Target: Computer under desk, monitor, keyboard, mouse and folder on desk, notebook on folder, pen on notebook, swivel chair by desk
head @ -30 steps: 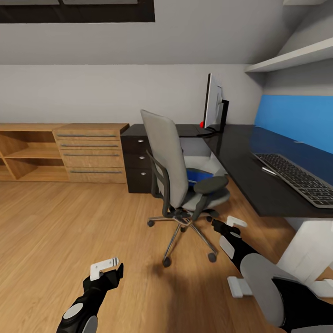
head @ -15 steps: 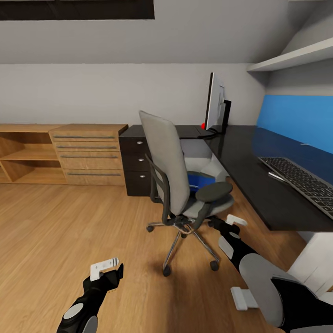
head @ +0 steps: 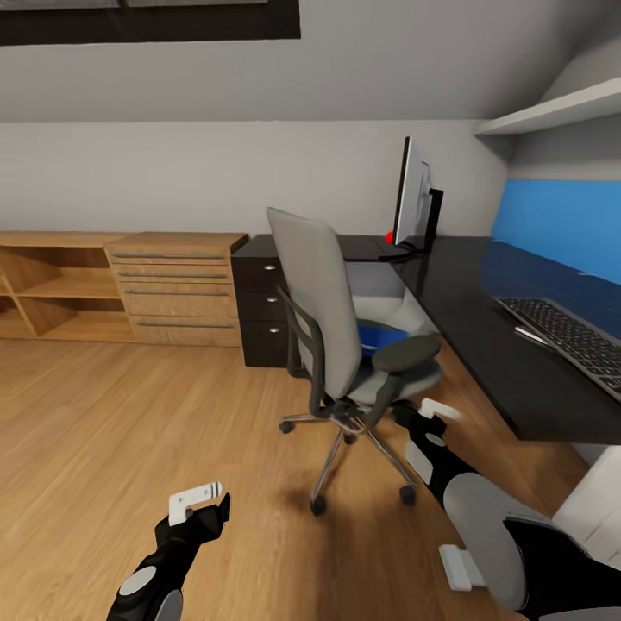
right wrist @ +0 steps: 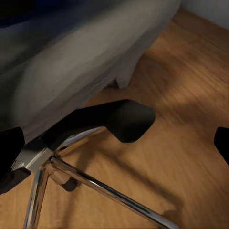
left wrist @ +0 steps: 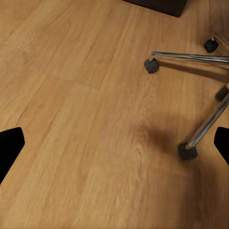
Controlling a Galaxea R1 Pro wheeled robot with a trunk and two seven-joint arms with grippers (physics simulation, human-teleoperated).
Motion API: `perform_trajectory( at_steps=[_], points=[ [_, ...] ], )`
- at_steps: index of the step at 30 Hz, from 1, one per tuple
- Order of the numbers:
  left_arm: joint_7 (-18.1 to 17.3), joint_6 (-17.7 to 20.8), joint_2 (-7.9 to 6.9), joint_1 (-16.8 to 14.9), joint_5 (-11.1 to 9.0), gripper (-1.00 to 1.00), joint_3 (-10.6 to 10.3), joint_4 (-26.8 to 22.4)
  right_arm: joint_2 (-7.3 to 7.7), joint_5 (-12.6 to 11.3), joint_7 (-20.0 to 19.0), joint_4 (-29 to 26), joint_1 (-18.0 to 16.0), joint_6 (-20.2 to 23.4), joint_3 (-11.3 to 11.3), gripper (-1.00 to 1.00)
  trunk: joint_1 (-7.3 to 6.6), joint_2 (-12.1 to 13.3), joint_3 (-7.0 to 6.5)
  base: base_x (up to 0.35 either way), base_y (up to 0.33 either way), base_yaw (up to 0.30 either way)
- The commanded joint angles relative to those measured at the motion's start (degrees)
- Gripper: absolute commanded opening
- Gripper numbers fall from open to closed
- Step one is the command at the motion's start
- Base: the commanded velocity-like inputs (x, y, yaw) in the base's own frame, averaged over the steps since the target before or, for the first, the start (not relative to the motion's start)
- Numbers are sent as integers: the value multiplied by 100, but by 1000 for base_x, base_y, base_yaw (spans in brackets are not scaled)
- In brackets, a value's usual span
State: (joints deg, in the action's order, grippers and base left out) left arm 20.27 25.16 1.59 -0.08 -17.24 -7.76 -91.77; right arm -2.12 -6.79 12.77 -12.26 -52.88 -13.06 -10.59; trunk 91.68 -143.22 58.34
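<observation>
Head view: you have the swivel chair (head: 345,345) in the middle of the frame, its grey back turned toward you and its chrome star base on the wood floor (head: 129,431). On its seat, between the backrest and the near armrest, a strip of the blue folder (head: 377,335) shows. The black desk (head: 483,345) runs from the centre toward the right edge, with its drawer unit (head: 263,302) at the far end just behind the chair. The monitor (head: 414,194) stands edge-on at the desk's far corner, a red light at its foot. At the right edge the keyboard (head: 569,338) lies flat on the desk, and the thin white pen (head: 530,335) lies just beside its left side. A light-wood chest (head: 177,289) and open shelves sit at the left against the wall. Your left gripper (head: 200,498) hangs over bare floor at the lower left; from here you cannot tell how its fingers stand. Your right gripper (head: 429,412) is low at centre right, just beside the chair's base and under the armrest.

Left wrist view: both dark fingertips (left wrist: 9,150) sit at opposite edges of the frame, well apart, with nothing between them but floor and two chrome legs of the chair (left wrist: 205,119) on castors.

Right wrist view: your fingertips (right wrist: 9,148) are again spread wide and empty, looking close at the side edge of the chair's grey seat (right wrist: 71,67), a black part sticking out from under it and the chrome legs.
</observation>
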Motion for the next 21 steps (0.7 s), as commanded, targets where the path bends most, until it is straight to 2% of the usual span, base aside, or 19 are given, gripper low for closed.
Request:
perform_trajectory(
  at_steps=[1,7,13,21],
  points=[
    [49,14,-1,-1,-60,100,-7,-8,-13,-59,-11,4,-3,-34,23,100,-1,-2,-2,0,0,205],
    [47,11,-1,-1,-60,100,-7,-8,-42,-59,-11,4,-3,-45,22,100,-1,-2,-36,-5,5,209],
    [47,15,-1,-1,-60,100,-5,-8,-43,-59,-11,4,-3,-43,22,100,-1,-2,-70,-147,129,210],
    [47,15,-1,-1,-60,100,-7,-8,-46,-59,-11,11,-3,-40,26,100,-1,-2,-115,-12,9,213]
  ],
)
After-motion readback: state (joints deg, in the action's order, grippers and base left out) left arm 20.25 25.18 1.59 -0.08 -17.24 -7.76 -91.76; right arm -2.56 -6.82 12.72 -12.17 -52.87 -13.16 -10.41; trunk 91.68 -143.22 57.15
